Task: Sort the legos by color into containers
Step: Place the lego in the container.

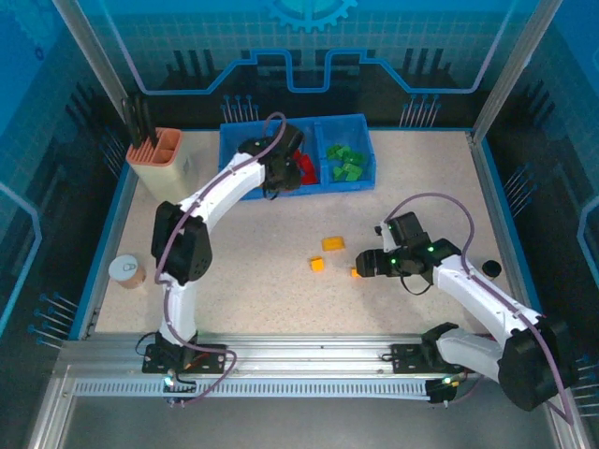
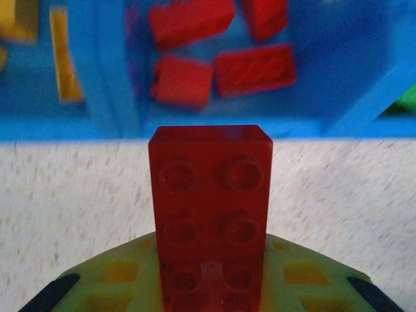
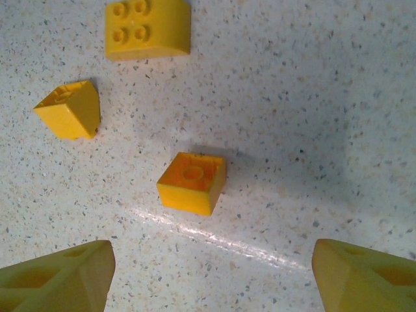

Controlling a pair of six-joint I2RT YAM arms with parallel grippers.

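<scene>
Grips a red rectangular plastic brick (image 2: 209, 195) tight in left gripper (image 2: 208, 289), upper centre, at bright-blue plastic tray (image 2: 104, 78), red compartment, for dropping. Hangs right gripper (image 3: 208, 273) wide, empty, over 3 yellow-orange plastic bricks (image 3: 192, 182), mid-frame.

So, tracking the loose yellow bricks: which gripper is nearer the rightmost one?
Right. The right gripper sits open close by that yellow brick; the left gripper is far off at the blue tray, holding a red brick.
</scene>
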